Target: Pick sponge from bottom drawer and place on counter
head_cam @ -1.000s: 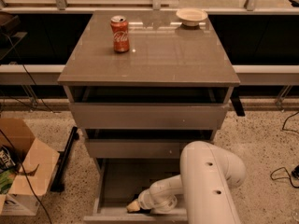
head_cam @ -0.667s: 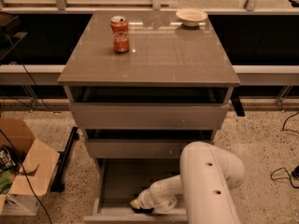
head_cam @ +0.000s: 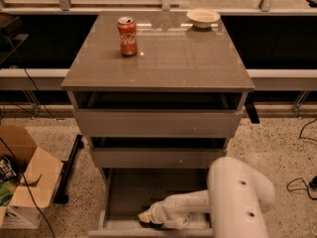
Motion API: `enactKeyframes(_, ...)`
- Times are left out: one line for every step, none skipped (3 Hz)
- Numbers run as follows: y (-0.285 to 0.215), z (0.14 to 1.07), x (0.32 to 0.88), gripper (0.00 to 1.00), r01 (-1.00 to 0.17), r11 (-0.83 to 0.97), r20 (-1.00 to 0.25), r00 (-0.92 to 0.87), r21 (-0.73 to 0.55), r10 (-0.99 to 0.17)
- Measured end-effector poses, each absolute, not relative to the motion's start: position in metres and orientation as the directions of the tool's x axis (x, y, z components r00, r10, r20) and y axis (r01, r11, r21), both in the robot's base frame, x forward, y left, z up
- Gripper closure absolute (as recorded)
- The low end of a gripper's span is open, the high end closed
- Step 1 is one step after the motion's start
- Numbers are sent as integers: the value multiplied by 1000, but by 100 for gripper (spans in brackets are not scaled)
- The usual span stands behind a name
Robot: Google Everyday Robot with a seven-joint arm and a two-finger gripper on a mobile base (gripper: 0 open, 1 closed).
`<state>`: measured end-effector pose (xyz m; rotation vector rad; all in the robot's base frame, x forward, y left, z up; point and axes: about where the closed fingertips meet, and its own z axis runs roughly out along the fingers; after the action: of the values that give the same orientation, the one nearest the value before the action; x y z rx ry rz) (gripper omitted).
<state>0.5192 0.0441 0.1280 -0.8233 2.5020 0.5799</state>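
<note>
- Your gripper sat low inside the bottom drawer, at its front left, close to the front wall, with the white arm reaching in from the right.
- Over the last second it barely moved: the tip crept slightly up and to the right, then held. The arm's bulk shifted to the right.
- The claw had just closed, but you could not tell whether it had hold of anything; its tip showed only as a pale nub.
- The sponge appeared, as far as I could judge, as a small dark patch just under that tip, on the drawer floor by the front wall. It was not lifted clear.
- That near-stillness read to me as the grasp stage: you were settling on the sponge, not yet carrying it.
- The counter held the Coca-Cola can at back left and a pale bowl at back right, well apart, with bare top between and in front for the drop.
- The two upper drawers stood partly open above, so the lift out probably needed to come forward before rising.
</note>
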Motion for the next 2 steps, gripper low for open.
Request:
enactKeyframes(62,181,526,100,-672,681,-666,-654,292,-359)
enactKeyframes(60,269,536,100,-732,615,-818,-525,293,-236)
